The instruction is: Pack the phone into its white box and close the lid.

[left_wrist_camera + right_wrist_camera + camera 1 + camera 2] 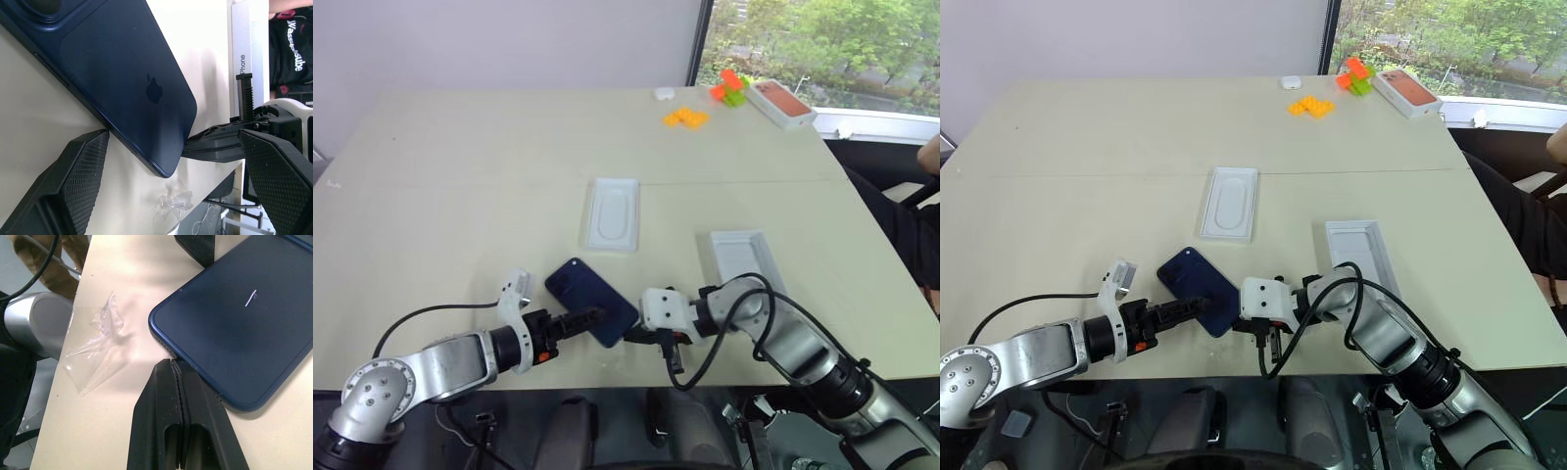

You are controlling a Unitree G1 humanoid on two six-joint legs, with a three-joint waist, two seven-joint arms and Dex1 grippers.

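Packing has hardly begun. The phone [591,301] lies back-up on the counter [460,196] near its front edge, outside the white box [747,258], which sits empty just beyond and to the right of the phone. The left gripper [590,316] is spread wide at the phone's near side, grasping nothing; the right gripper [177,369], clenched empty, touches its bottom edge. Lifting, boxing and closing the lid remain.
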